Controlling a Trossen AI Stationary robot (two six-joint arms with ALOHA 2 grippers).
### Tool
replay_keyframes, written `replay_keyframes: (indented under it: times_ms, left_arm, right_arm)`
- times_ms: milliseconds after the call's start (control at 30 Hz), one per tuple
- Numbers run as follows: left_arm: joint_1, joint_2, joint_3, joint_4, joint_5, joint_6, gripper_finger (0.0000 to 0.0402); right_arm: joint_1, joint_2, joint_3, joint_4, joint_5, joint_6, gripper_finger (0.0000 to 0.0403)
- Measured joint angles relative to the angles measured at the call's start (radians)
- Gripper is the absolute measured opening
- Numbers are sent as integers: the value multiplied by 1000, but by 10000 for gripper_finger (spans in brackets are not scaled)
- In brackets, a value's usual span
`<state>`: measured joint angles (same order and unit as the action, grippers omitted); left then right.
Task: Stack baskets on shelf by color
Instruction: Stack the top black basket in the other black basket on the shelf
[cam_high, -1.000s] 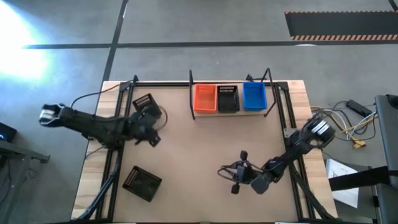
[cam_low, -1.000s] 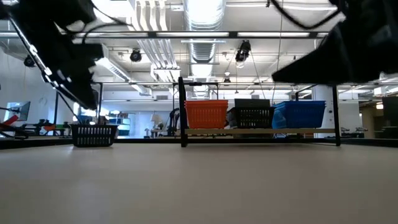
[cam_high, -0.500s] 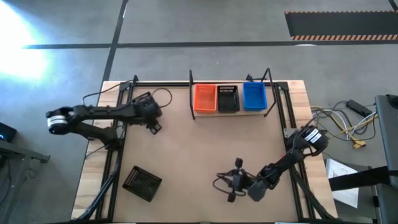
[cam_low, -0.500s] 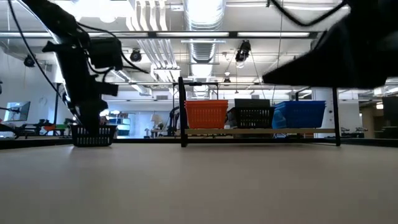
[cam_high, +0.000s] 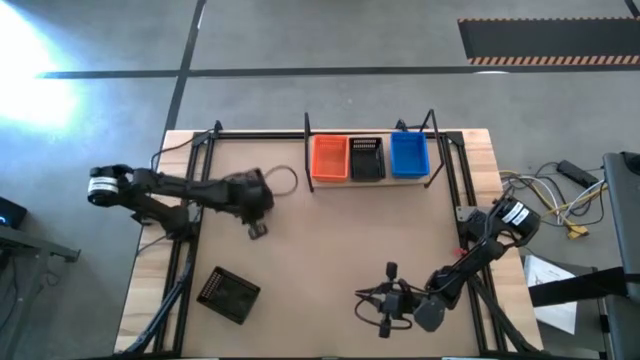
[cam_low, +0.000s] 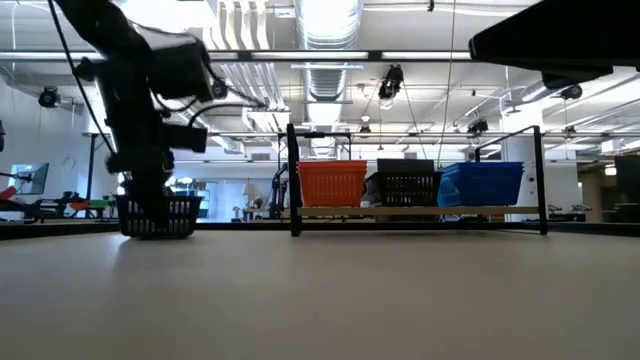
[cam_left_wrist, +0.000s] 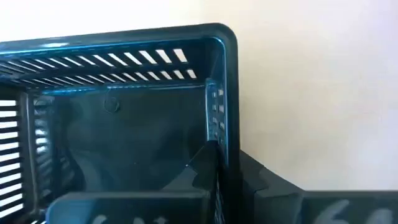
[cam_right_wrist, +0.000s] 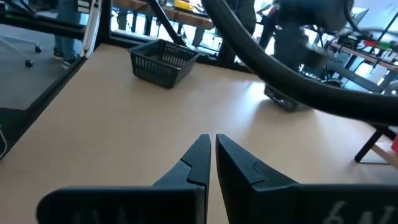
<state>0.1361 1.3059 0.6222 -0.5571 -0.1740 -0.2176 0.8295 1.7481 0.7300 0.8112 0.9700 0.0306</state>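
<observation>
- The left gripper is seen at centre-left of the high view, lowered over a black basket; in its wrist view one finger is set inside the basket's side wall and one outside, so the wall is judged to be pinched between them.
- That basket is shown at far left of the low view, resting on or just above the table, well apart from the shelf.
- The basket's orientation is hidden under the arm in the high view, so its long axis cannot be told.
- The right gripper is held idle at the lower right of the high view, its fingers drawn almost together on nothing.
- On the shelf at top centre, an orange basket, a black one and a blue one are lined up side by side, long axes running from front to back of the shelf.
- A second loose black basket is left at lower left, turned at a slant to the table's edge.
- The task is judged well advanced: two black baskets remain to be stacked on the middle pile.
</observation>
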Motion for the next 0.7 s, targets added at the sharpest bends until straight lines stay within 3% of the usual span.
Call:
replay_keyframes:
  times_ms: [233, 400, 567, 700]
  left_arm:
    - [-332, 11, 65, 31, 131, 179, 0]
    - [-536, 79, 82, 167, 145, 504, 0]
    - [-628, 211, 140, 282, 148, 781, 0]
    - [-630, 327, 227, 303, 146, 890, 0]
  right_arm:
    - [-1, 13, -3, -17, -1, 21, 18]
    - [-9, 8, -3, -25, -1, -50, 18]
    - [-55, -44, 0, -114, 4, -166, 24]
    - [-107, -123, 40, -427, -42, -203, 57]
